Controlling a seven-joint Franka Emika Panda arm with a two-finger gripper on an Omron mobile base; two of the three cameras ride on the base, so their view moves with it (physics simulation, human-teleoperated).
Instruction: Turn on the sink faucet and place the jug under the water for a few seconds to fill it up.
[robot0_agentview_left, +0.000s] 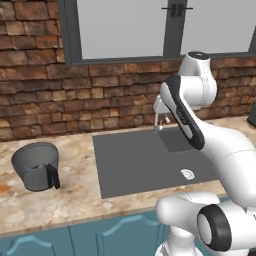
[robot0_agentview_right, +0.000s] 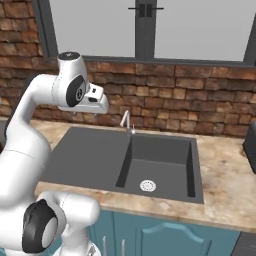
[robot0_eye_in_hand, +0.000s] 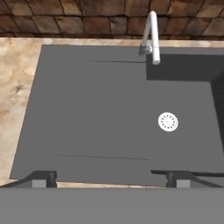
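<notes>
The dark grey jug (robot0_agentview_left: 36, 165) stands upright on the counter left of the sink (robot0_agentview_left: 145, 165), its black handle toward the front. The thin silver faucet (robot0_eye_in_hand: 152, 35) rises at the sink's back edge, spout bent over the deep basin (robot0_agentview_right: 160, 165); no water runs from it. My gripper (robot0_eye_in_hand: 110, 179) hangs open and empty above the sink's flat left part, fingertips (robot0_eye_in_hand: 43, 178) wide apart, well short of the faucet. My hand (robot0_agentview_right: 95, 101) sits high, left of the faucet (robot0_agentview_right: 126, 120) and far right of the jug.
A round white drain (robot0_eye_in_hand: 168, 121) lies in the basin floor. The brick wall (robot0_agentview_left: 50, 95) and a window close the back. A dark object (robot0_agentview_right: 251, 145) stands at the counter's right end. Teal cabinet doors (robot0_agentview_right: 165, 237) run below the speckled counter (robot0_agentview_left: 65, 200).
</notes>
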